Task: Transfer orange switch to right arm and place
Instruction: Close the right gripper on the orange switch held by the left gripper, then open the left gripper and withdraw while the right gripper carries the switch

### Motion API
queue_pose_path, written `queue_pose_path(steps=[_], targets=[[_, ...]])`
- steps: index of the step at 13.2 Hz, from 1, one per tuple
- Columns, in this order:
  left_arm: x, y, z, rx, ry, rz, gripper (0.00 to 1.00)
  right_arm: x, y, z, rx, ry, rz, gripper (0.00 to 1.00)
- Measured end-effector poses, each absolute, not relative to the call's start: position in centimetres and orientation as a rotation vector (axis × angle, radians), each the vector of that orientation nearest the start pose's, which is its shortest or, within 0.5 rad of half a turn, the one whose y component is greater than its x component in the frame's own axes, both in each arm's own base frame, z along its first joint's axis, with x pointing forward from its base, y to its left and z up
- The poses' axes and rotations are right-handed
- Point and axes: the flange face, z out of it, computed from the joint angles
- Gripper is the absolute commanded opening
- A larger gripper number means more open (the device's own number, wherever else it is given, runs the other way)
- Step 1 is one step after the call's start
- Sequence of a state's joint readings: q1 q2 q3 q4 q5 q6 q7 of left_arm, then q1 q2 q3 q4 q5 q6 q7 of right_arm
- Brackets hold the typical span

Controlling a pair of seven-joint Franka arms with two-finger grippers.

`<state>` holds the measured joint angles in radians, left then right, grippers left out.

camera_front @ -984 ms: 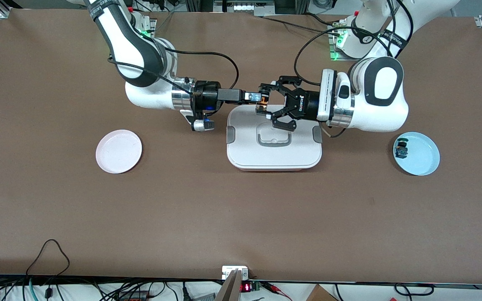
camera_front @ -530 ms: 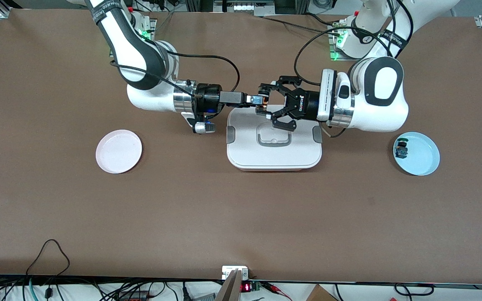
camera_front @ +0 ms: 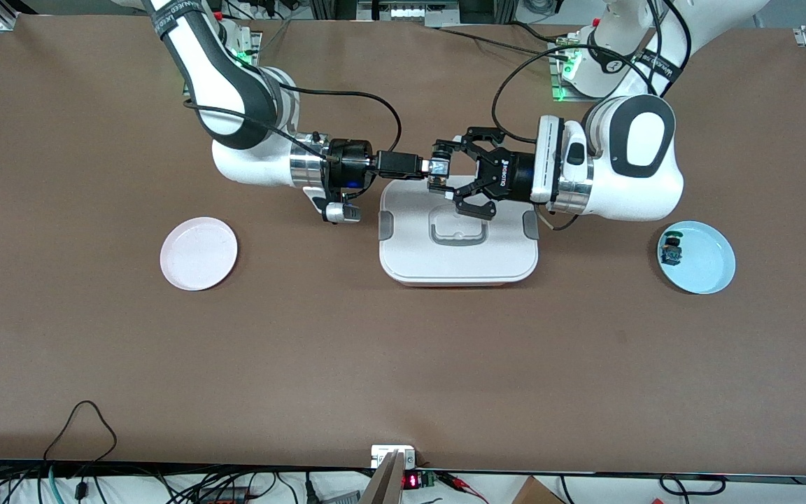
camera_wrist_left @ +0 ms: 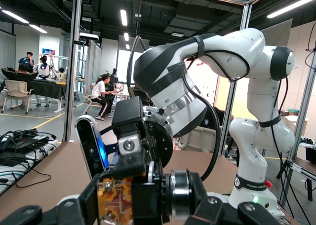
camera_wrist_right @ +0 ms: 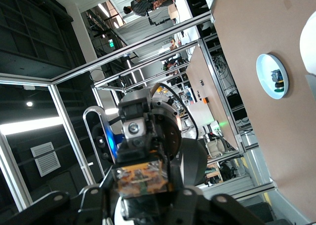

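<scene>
The orange switch (camera_front: 436, 183) hangs in the air over the edge of the white lidded box (camera_front: 457, 259) that lies toward the robots' bases. My left gripper (camera_front: 444, 174), a wide black claw, is shut on it. My right gripper (camera_front: 430, 166), slim and straight-fingered, meets it head-on and is shut on the same switch. In the left wrist view the switch's orange body (camera_wrist_left: 114, 200) sits between the left gripper's (camera_wrist_left: 143, 204) jaws, with the right arm (camera_wrist_left: 173, 87) right above it. In the right wrist view the switch (camera_wrist_right: 140, 178) fills the right gripper's (camera_wrist_right: 143, 195) jaws.
A pink plate (camera_front: 199, 253) lies bare toward the right arm's end of the table. A light blue plate (camera_front: 707, 266) toward the left arm's end holds a small green and blue part (camera_front: 670, 250). That blue plate (camera_wrist_right: 269, 69) also shows in the right wrist view.
My right gripper moved in toward the left gripper and closed its fingers on the switch. The left arm and its grip stayed still.
</scene>
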<state>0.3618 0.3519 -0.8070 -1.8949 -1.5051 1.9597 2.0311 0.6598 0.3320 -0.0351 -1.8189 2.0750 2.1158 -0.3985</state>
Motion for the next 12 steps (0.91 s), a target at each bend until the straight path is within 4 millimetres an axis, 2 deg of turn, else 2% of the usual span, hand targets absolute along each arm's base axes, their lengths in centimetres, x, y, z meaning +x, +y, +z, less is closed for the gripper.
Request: queue_pose_path(steps=[3,4,6,7,12], targets=[[55.5,-29.16,42.42,1.193,-1.195,1.02,0.01,51.73,42.58,41.03,-1.492,0.305,0.165,0.05],[55.51,-29.16,42.42,1.192,-1.196,1.022,0.15,51.73,42.58,41.04,-1.493,0.303,0.162,0.04],[55.51,-29.15,42.42,1.191,-1.197,1.023,0.97,51.72,42.59,41.04,-1.493,0.302,0.16,0.02],[55.51,-29.15,42.42,1.191,-1.197,1.023,1.0,51.72,42.6,41.04,-1.493,0.302,0.16,0.02],[55.73,-28.56,42.43,1.188,-1.19,1.026,1.0,51.84,42.51,41.12,-1.499,0.293,0.137,0.0]])
